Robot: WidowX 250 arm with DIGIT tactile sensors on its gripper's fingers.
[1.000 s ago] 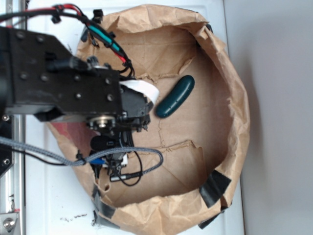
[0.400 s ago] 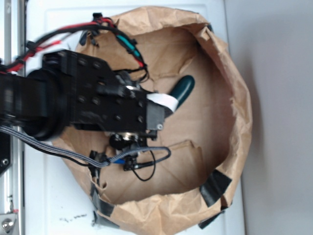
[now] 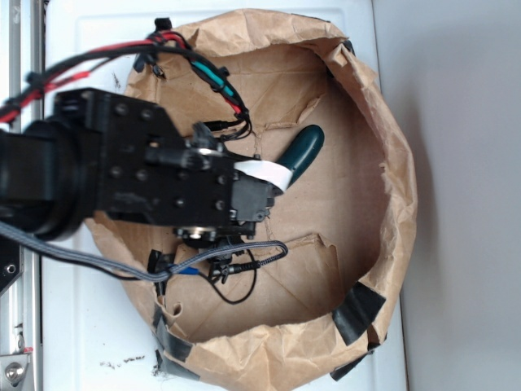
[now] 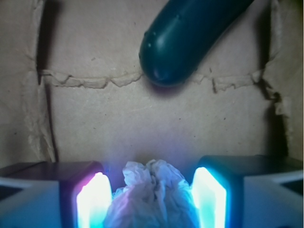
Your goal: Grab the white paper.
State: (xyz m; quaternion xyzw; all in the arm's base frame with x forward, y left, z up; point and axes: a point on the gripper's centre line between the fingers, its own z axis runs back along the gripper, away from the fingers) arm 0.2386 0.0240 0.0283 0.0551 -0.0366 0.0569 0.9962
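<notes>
The white paper [image 4: 153, 197], a crumpled off-white wad, fills the gap between my two glowing fingers in the wrist view and touches both pads. My gripper [image 4: 152, 178] is shut on it, low over the brown paper floor. In the exterior view the black arm [image 3: 163, 183] covers both the paper and the fingers. A dark green cucumber-shaped object [image 4: 190, 38] lies just ahead of the fingertips, apart from them; in the exterior view the cucumber [image 3: 303, 151] sticks out past the arm's flat white strip [image 3: 262, 171].
Everything sits inside a wide brown paper bag [image 3: 395, 187] with rolled-down walls and black tape [image 3: 356, 314] at its lower right rim. Torn seams cross the bag floor [image 4: 95, 80]. Cables [image 3: 232, 273] hang below the arm. The bag rests on a white surface [image 3: 89, 342].
The arm swung right over the bag's middle, covering the lower end of the cucumber, then shifted slightly back left. The cucumber has not moved.
</notes>
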